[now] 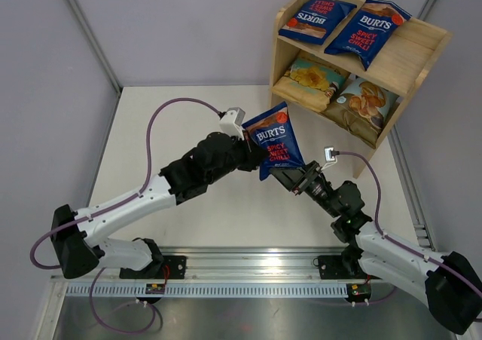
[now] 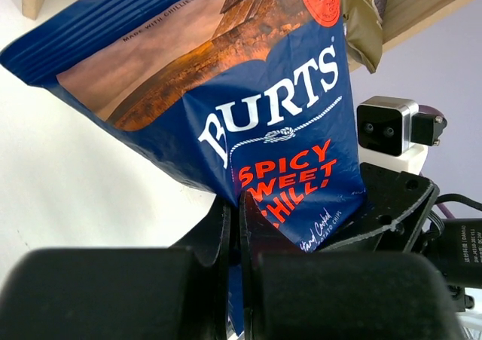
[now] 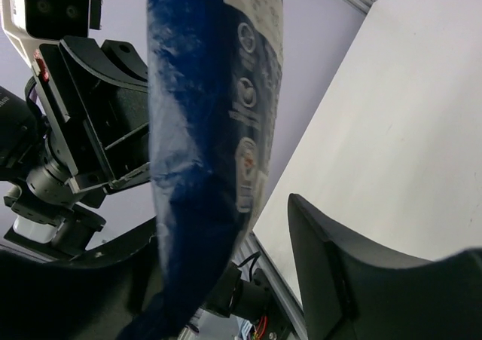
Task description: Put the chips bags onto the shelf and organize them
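Pale tabletop (image 1: 166, 121) lies beneath the dark blue bag (image 1: 276, 140), pinched by my left fingers (image 2: 217, 242); my right fingers (image 3: 354, 280) straddle it, spread. Letting go early would probably drop it.

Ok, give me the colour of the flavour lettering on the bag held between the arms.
Red-orange, on the dark blue bag; clearest in the left wrist view.

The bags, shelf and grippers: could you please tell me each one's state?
held blue bag: lifted off the table.
left gripper: shut on the held blue bag.
right gripper: open around that bag.
left top bag: flat on the top tier.
right top bag: flat beside it.
yellow bag: lying on the lower tier.
olive-brown bag: lying beside it.
shelf: upright, holding four bags.
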Robot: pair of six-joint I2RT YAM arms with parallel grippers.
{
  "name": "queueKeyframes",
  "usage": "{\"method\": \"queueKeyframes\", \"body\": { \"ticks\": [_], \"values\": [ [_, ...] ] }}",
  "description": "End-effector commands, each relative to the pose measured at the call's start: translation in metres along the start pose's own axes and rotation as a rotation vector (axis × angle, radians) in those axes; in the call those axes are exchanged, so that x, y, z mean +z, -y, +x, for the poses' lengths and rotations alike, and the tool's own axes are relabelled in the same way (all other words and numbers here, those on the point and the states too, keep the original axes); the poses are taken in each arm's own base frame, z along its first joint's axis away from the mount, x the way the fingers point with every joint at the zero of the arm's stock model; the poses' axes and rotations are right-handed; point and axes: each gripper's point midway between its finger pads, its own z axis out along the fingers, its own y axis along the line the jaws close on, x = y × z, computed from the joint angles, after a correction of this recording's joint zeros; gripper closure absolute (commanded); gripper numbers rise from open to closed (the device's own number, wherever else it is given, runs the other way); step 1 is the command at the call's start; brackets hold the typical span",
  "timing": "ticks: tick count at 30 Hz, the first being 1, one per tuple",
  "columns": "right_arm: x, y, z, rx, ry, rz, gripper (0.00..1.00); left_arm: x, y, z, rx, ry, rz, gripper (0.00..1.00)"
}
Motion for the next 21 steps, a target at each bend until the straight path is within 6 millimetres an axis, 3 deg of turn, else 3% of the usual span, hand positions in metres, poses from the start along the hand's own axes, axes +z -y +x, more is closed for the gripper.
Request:
{"method": "queueKeyframes", "body": {
  "ticks": [1,7,9,16,19,20,21],
  "values": [
    [0.007,-0.044,-0.026,-0.044,0.090,-0.131,0.39,0.000,0.014,-0.018,0.036,0.037,0.028,1.00],
    [-0.002,-0.055,-0.031,-0.038,0.118,-0.182,0.38,0.005,0.016,-0.020,0.054,0.037,0.027,1.00],
    [0.001,-0.040,-0.040,-0.021,0.166,-0.092,0.39,0.008,0.023,-0.017,0.060,0.027,0.066,1.00],
    [-0.001,-0.017,-0.051,-0.028,0.240,0.014,0.68,0.007,0.028,-0.018,0.066,0.020,0.086,1.00],
    [0.000,-0.018,-0.050,-0.033,0.235,0.003,0.85,0.003,0.029,-0.024,0.086,0.033,0.084,0.99],
    [0.001,-0.024,-0.050,-0.039,0.226,-0.013,0.92,0.002,0.028,-0.026,0.097,0.037,0.075,0.95],
    [0.002,-0.025,-0.049,-0.042,0.220,-0.017,0.93,0.001,0.027,-0.027,0.103,0.040,0.071,0.91]
  ]
}}
